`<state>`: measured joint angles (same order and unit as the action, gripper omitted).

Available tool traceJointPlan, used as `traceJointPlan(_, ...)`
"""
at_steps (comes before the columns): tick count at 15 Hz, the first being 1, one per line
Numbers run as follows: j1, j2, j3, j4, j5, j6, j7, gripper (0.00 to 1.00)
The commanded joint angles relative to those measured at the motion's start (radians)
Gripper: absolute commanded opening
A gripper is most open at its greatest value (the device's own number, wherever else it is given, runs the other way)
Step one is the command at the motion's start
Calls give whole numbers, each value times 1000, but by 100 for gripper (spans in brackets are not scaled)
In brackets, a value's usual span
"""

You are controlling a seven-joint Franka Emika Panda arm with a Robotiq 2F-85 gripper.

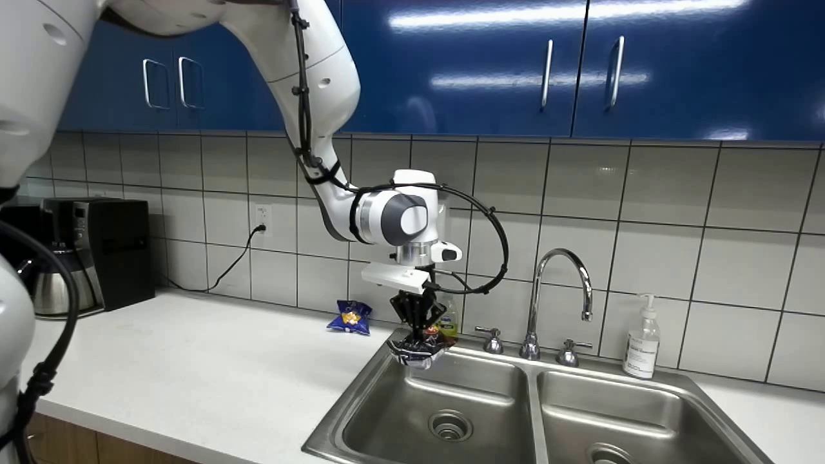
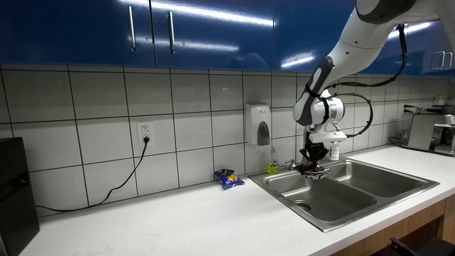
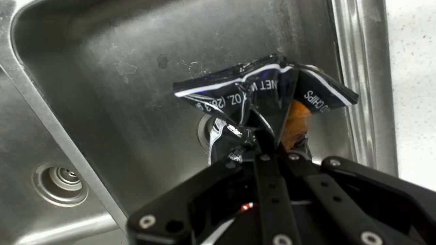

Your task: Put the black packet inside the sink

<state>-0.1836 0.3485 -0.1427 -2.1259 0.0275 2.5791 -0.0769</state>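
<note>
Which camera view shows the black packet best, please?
The wrist view: the black packet appears large, with its printed word "CHIPS" readable upside down, although the gripper covers part of it. Both exterior views show it only small, held in the gripper, with no readable print.

Black packet [image 3: 264, 97] shows white stripe, white lettering, orange patch. Gripper [image 1: 419, 336]: black. Arm [image 1: 322, 84]: white, dark-grey sections. Sink [image 3: 136, 92]: silver-grey. Counter [image 3: 414, 92]: white, speckles grey in wrist view. Wall tiles [image 1: 657, 258]: off-white, dark grid lines. Cabinets [image 1: 464, 58]: glossy deep blue, white light streaks. Small bag [image 2: 229, 179]: blue, yellow-orange motif. Bottle [image 2: 273, 168] holds yellow liquid.
</note>
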Motion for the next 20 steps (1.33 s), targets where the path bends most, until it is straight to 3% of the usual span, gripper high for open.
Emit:
traceJointPlan(1,-28,83,12,66,22,-22,-23,0)
traceJointPlan(20,-67,411,9,166,-3,102,-12,0)
